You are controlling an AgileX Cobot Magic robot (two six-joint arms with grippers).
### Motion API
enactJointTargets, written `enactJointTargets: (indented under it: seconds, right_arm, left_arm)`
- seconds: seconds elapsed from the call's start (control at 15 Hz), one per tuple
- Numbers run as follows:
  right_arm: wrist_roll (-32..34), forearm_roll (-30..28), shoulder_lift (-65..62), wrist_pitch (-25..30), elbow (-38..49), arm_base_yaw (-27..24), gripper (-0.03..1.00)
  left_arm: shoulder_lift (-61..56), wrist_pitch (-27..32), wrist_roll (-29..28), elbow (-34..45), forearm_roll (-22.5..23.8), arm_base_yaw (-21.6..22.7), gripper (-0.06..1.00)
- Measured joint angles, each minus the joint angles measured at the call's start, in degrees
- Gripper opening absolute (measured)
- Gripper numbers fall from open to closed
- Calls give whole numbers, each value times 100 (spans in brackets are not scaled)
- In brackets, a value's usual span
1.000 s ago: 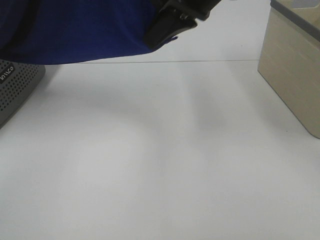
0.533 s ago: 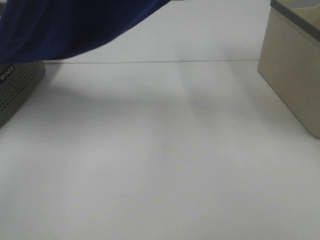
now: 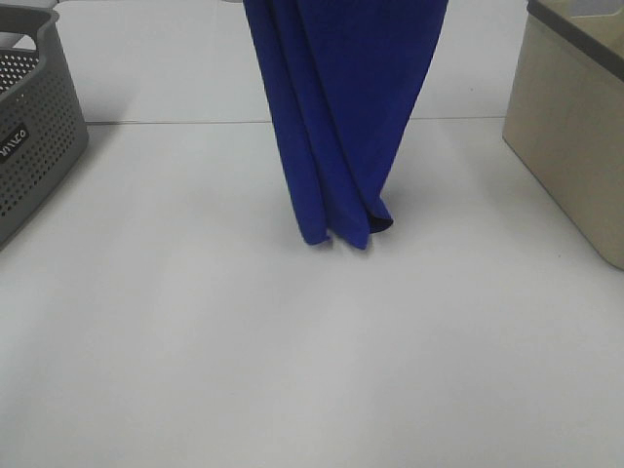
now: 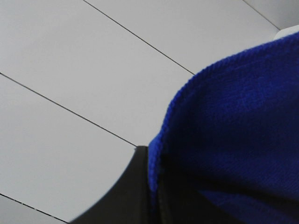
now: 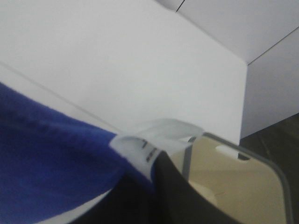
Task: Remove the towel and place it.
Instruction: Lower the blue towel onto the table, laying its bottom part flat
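Left gripper (image 4: 152,189) clamps the towel (image 3: 341,117) edge against its black finger. Right gripper (image 5: 150,184) pinches the corner bearing the white tag (image 5: 140,147). The towel hangs in vertical folds over the white table (image 3: 292,370), between the grey perforated basket (image 3: 34,146) and the beige bin (image 3: 570,136). Table contact unclear.

Soft matt blue cloth towel (image 3: 341,117), perforated grey plastic basket (image 3: 34,146), smooth matt white table (image 3: 292,370).
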Motion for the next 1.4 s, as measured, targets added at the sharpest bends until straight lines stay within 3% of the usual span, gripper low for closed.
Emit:
enactJointTargets:
  seconds: [0.33, 0.4, 0.6, 1.0, 1.13, 1.2, 1.4]
  right_arm:
    - [241, -487, 86, -1369, -11, -6, 2]
    - [275, -556, 298, -1874, -11, -6, 2]
    - [722, -871, 659, -2607, -11, -80, 2]
    - [1146, -963, 1255, -3930, -17, -338, 2]
    - [1146, -1026, 1404, -4354, -132, -350, 2]
    - [1152, -1060, 1478, -4521, -258, -407, 2]
    - [1152, -1106, 1558, -4595, -487, -544, 2]
  left_arm:
    - [590, -1667, -17, 0, 0, 476, 0]
    - [791, -2338, -17, 0, 0, 659, 0]
    - [1094, -3146, -23, 0, -6, 1014, 0]
    - [1919, -4962, -23, -155, -808, 1719, 0]
    - [2384, -5134, -23, -785, -917, 1833, 0]
    - [2739, -5071, -23, -1461, -917, 1862, 0]
    - [3272, -4807, -23, -2349, -917, 1868, 0]
